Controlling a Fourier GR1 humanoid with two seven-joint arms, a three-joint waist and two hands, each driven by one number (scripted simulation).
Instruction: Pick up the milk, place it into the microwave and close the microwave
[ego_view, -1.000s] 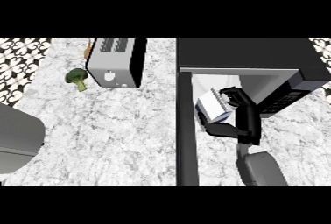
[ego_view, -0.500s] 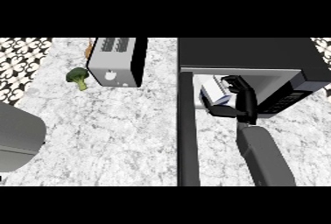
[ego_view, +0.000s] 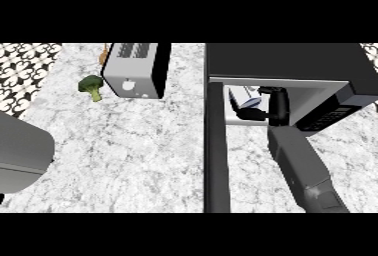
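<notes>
The black microwave (ego_view: 288, 62) stands at the upper right with its door (ego_view: 216, 150) swung open toward me, seen edge-on as a dark vertical band. The white and blue milk carton (ego_view: 244, 96) is tilted just inside the microwave's opening. My right hand (ego_view: 275, 105) is curled round the carton, thumb and fingers on either side, reaching in from the grey forearm (ego_view: 303, 165). My left hand is nowhere in the head view.
A silver toaster (ego_view: 134, 70) stands at the upper middle, with a broccoli floret (ego_view: 91, 87) to its left. A grey rounded object (ego_view: 22, 152) sits at the left edge. Patterned tile (ego_view: 26, 70) shows at the upper left.
My right hand has carried the milk carton up and farther into the microwave's opening, and the forearm has stretched out behind it.
</notes>
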